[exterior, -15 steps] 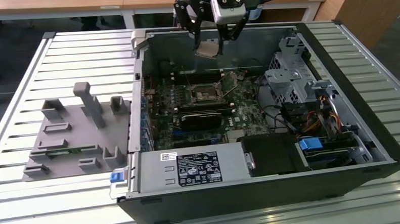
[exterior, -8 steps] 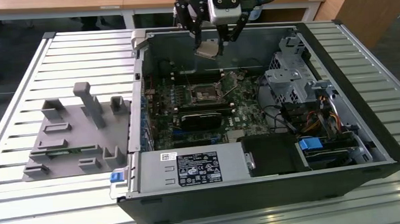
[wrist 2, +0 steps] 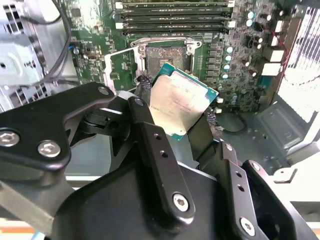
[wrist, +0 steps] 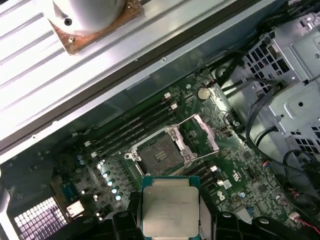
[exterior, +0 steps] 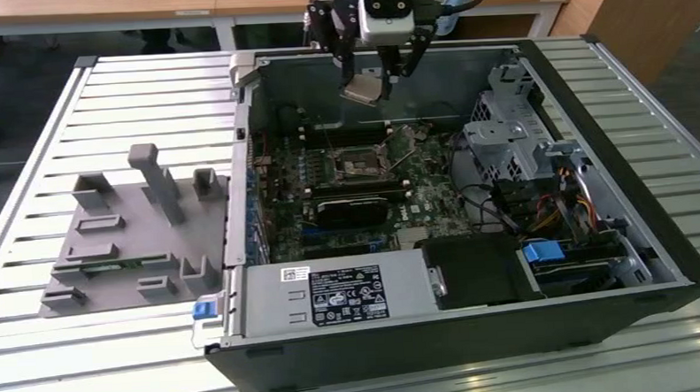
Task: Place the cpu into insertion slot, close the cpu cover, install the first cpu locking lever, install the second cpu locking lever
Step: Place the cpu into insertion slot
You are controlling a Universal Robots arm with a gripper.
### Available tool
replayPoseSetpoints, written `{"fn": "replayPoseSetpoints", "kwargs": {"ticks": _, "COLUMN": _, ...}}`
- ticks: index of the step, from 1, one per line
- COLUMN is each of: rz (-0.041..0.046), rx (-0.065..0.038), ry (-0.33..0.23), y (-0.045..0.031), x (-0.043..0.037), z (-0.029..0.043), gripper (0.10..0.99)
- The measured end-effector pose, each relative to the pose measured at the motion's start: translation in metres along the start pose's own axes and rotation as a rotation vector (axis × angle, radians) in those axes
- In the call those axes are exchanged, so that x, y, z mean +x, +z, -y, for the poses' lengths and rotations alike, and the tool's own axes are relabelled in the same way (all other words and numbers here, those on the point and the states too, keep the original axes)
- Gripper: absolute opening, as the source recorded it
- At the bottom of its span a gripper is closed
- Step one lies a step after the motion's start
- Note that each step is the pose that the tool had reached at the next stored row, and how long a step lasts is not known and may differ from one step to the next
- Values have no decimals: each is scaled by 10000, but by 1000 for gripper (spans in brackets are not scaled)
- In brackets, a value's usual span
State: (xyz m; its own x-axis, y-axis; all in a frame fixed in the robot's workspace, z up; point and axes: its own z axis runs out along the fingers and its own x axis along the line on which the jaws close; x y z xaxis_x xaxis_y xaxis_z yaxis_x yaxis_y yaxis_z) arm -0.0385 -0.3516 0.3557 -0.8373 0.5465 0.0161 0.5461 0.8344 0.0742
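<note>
Exterior view first: the gripper (exterior: 376, 71) hangs over the far edge of the open computer case (exterior: 672, 262), high above the green motherboard (exterior: 439, 205), with its jaws clamped on the cpu (exterior: 362, 89). The chip sits tilted between the fingertips. Well below it lies the insertion slot (exterior: 358, 162), a small square with a dark centre and a bright metal border. The case rests on a slatted metal table (exterior: 50, 368), and a grey moulded fixture (exterior: 133, 232) sits on those slats at the exterior view's left.

Closer in the second wrist view, two black fingers (wrist 2: 150, 131) pinch opposite edges of the cpu (wrist 2: 179, 102). Its top is smooth, silvery-grey and flat, with a thin greenish rim. The gripper (wrist 2: 177, 106) holds it well clear of the board. Beyond the chip sits the insertion slot (wrist 2: 167, 56), its dark centre uncovered. The cpu cover (wrist 2: 120, 70), a thin silvery frame with a cut-out middle, is swung open and stands just beside the socket.

Over to the first wrist view: the cpu (wrist: 170, 209) sits square in the grip, apart from the insertion slot (wrist: 157, 152). The cpu cover (wrist: 201, 134) is raised along one side of the socket. Long dark memory slots (wrist: 135, 125) run along an adjacent side.
</note>
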Motion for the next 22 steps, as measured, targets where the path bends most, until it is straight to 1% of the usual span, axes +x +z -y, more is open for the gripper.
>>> {"fn": "replayPoseSetpoints", "kwargs": {"ticks": 5, "rz": 60, "rx": -13, "ry": 801, "y": 16, "x": 0, "z": 1, "gripper": 545}}
{"fn": "replayPoseSetpoints", "kwargs": {"ticks": 9, "rz": 95, "rx": -21, "ry": 1270, "y": 27, "x": 0, "z": 2, "gripper": 545}}
{"fn": "replayPoseSetpoints", "kwargs": {"ticks": 22, "rz": 177, "rx": -29, "ry": 2286, "y": 58, "x": 0, "z": 3, "gripper": 545}}
